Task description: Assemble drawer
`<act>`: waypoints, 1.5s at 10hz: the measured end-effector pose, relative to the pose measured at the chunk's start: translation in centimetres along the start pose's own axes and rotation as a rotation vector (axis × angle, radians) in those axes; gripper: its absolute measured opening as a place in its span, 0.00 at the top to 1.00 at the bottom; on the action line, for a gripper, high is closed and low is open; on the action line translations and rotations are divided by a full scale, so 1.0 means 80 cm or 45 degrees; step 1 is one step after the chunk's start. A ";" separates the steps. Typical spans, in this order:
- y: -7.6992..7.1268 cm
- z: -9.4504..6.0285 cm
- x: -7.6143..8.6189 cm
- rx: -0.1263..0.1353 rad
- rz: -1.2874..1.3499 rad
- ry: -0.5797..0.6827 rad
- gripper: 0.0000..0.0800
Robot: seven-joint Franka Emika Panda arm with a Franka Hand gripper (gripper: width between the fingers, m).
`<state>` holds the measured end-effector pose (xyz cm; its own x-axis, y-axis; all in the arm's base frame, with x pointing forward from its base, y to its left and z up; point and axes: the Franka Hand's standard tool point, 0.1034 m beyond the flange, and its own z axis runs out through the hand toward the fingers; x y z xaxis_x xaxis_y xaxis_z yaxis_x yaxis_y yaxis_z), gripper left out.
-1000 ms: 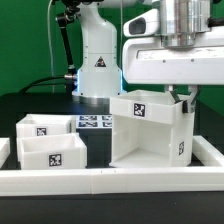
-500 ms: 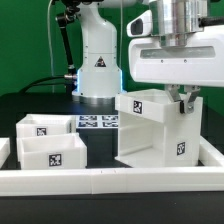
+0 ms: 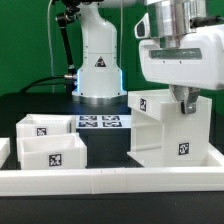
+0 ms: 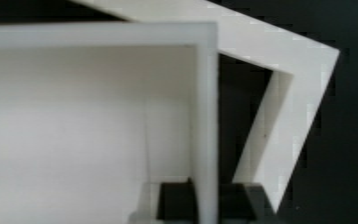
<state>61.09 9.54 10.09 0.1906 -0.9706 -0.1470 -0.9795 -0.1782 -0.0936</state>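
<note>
The claw [image 3: 183, 102] hangs over the big box [image 3: 165, 135] and is closed narrowly on the top edge of the box's upright wall. The wrist view shows its dark fingers [image 4: 172, 200] pressed against either face of that thin white panel. The two drawers sit well apart from the claw, lower down and off to the exterior view's left, the near drawer [image 3: 52, 153] just in front of the far drawer [image 3: 42, 127], both open side up on the black table [image 3: 100, 150], with the marker board [image 3: 100, 122] lying between them and the claw, farther back
</note>
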 end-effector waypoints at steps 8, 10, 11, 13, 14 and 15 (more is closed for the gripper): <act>-0.046 0.002 0.010 0.024 0.188 -0.018 0.95; -0.046 0.003 0.009 0.023 0.172 -0.018 0.82; -0.046 0.003 0.008 0.023 0.166 -0.018 0.64; -0.043 -0.003 0.009 0.027 0.042 -0.019 0.47; -0.040 -0.014 0.010 0.038 -0.018 -0.026 0.26; -0.040 -0.021 0.011 0.048 -0.079 -0.027 0.21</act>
<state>64.31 8.97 11.93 0.2525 -0.9542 -0.1604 -0.9627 -0.2312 -0.1402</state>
